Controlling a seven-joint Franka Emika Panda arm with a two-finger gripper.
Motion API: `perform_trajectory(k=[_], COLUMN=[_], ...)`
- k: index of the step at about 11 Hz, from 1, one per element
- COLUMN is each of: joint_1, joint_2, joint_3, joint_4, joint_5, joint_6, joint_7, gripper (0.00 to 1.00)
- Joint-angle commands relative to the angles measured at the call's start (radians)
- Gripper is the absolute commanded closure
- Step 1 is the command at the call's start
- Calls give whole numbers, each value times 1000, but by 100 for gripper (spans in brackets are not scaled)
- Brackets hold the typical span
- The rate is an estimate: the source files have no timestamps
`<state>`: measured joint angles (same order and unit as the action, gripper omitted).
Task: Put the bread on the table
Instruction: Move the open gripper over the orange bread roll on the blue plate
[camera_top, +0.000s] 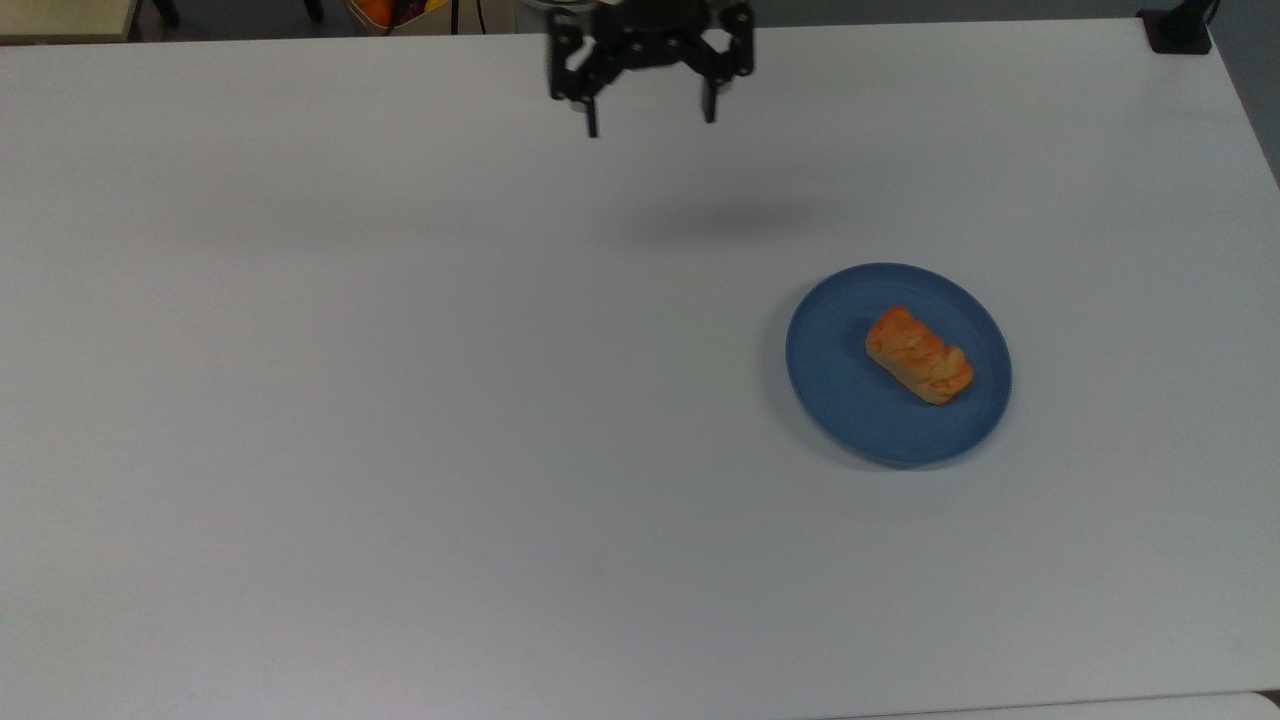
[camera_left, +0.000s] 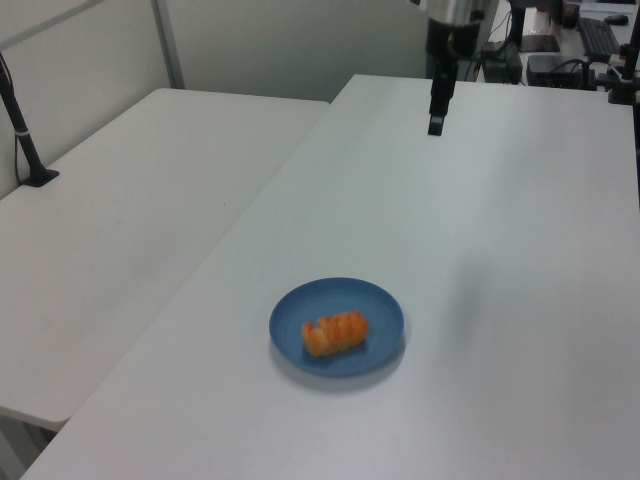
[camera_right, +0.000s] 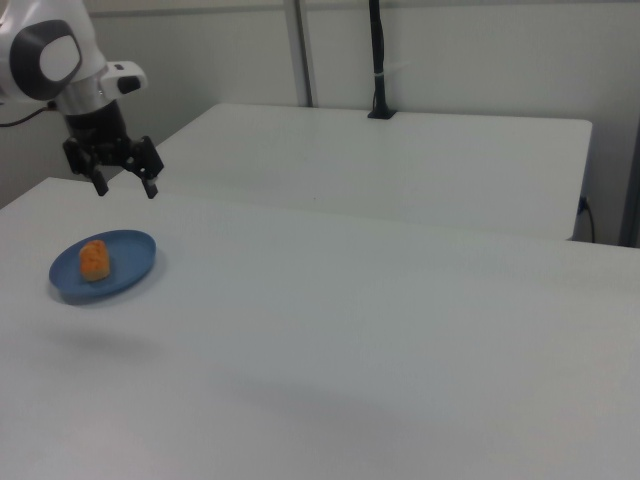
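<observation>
Tool hangs in the air over the counter, fingers spread wide apart, nothing between them. No contact with anything.

Bread lies on the blue plate, well apart from the tool: down and toward the top view's right of it. In the right view the plate sits below the tool and slightly to the right view's left. Bread lies skewed across the plate, a bit off centre, long axis diagonal in the top view.

Task state, as a judgement: approach phase, grasp not yet begun. Bread is untouched and not yet on the counter.

Risks from here:
- Finger line does not match the diagonal lie of the bread. Without a wrist turn the fingers may close along its length or on a corner, and it pivots or squirts out.
- Descent too deep: fingertips hit the plate, or the plate skids on the smooth counter.
- Glazed, ridged top and likely soft body: too much squeeze deforms it, too little lets it slip on lift.
- Plate rim is raised; a fingertip may clip it on the way in and shift the plate.
- Release too near the plate, so the bread ends leaning on the rim instead of flat on the counter.
</observation>
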<state>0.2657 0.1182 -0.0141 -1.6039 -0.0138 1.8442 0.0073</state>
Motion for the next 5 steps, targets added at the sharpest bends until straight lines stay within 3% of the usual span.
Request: perform_trajectory(k=[1,5], joint_1=[99,204], joint_2=[52,165], joint_3=[-10,-10], joint_4=[15,15], joint_5=[8,2], joint_6=[69,266], joint_7=[3,2], gripper=[0,0])
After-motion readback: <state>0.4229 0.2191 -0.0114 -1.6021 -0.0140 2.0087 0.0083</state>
